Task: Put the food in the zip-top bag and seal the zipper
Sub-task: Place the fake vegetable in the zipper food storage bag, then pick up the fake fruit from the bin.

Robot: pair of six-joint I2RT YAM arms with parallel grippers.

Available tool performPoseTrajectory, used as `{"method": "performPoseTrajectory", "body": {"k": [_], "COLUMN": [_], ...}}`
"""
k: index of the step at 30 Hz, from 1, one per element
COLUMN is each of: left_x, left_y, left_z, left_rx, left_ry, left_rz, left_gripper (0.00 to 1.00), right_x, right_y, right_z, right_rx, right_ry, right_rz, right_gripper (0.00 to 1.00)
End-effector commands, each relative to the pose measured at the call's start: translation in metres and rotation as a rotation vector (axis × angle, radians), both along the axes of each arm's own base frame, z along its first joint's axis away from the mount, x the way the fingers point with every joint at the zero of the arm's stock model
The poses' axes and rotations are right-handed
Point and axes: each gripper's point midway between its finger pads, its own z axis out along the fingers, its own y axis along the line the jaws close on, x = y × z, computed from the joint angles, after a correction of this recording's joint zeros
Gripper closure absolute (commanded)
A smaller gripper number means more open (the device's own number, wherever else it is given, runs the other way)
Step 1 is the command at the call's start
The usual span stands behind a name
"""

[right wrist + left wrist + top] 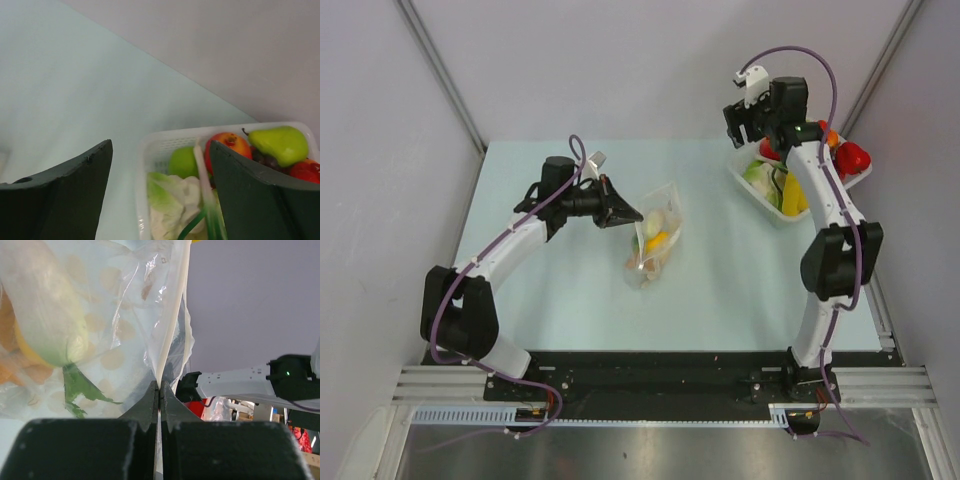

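The clear dotted zip-top bag (655, 235) lies mid-table with a white radish (655, 219), a yellow piece and an orange piece inside. My left gripper (632, 213) is shut on the bag's whitish zipper strip (172, 325) at its left end. In the left wrist view the radish (47, 310) with green leaves shows through the plastic. My right gripper (745, 125) is open and empty, raised over the white basket (745, 185) at the far right. A red pepper (853, 157) sits at the basket's right end.
The basket (150, 145) holds a green apple (182, 161), a red apple, a pear (280, 144), lettuce (172, 202), a spring onion and dark grapes. Grey walls enclose the table at the back and both sides.
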Motion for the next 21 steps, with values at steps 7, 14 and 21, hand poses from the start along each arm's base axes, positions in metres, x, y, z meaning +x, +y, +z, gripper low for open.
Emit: {"method": "performPoseTrajectory", "body": {"k": [7,14,21], "left_x": [-0.004,-0.005,-0.004], "left_y": [0.000,0.001,0.000], "left_z": [0.020,0.017,0.013], "left_rx": [-0.021,-0.015,-0.017], "left_ry": [-0.091,-0.092,-0.074], "left_rz": [-0.027,-0.028,-0.030], "left_gripper": [1.00,1.00,1.00], "right_x": [0.075,0.085,0.089], "right_y": [-0.098,-0.126,-0.128], "right_z": [-0.051,-0.093,-0.120], "right_rx": [-0.248,-0.273,-0.276], "right_ry": [0.121,0.173,0.209], "right_rz": [-0.319,-0.338,-0.320], "right_gripper": [0.08,0.04,0.03]}}
